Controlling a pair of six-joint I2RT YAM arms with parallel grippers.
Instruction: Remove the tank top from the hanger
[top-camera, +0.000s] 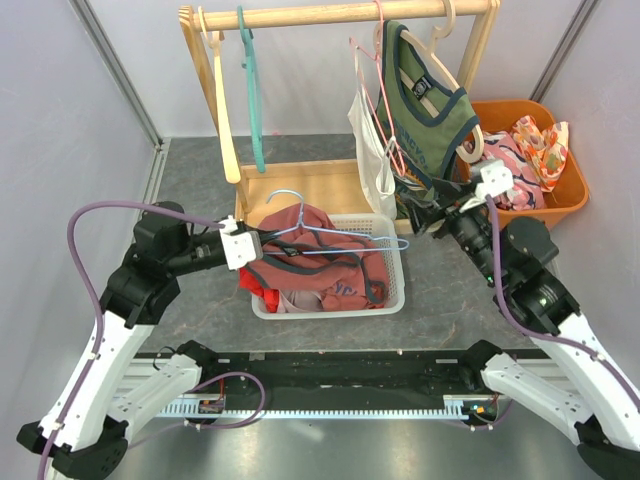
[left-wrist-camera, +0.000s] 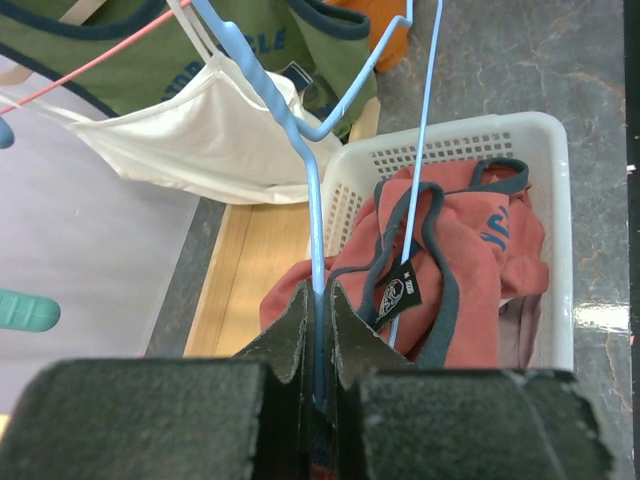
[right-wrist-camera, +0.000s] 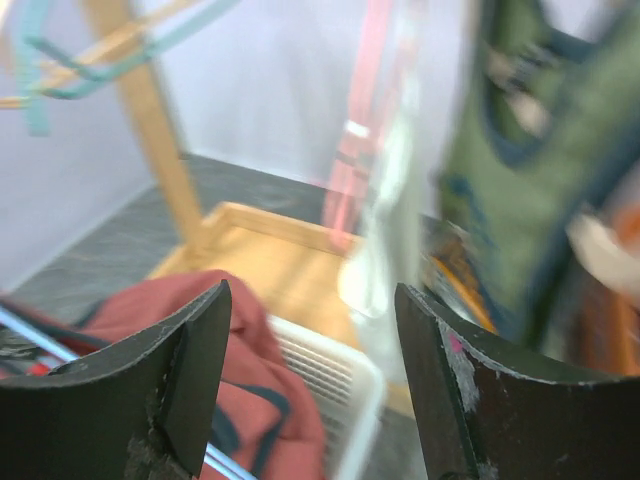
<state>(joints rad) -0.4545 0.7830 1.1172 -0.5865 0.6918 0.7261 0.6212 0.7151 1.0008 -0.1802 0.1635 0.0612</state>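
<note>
Over the white basket, your left gripper is clamped on the left shoulder of the blue hanger, jaws together on the wire. Your red tank top lies bunched in the basket beneath that hanger; whether a strap loops the wire cannot be told. Your right gripper stands with jaws apart, holding nothing, near the white top and green top hanging on the wooden rack

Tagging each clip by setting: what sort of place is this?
Probably a lab test cell staged as a laundry corner: bare panel walls, a wooden clothes rack, and a white basket holding a red top on a grey table.
</note>
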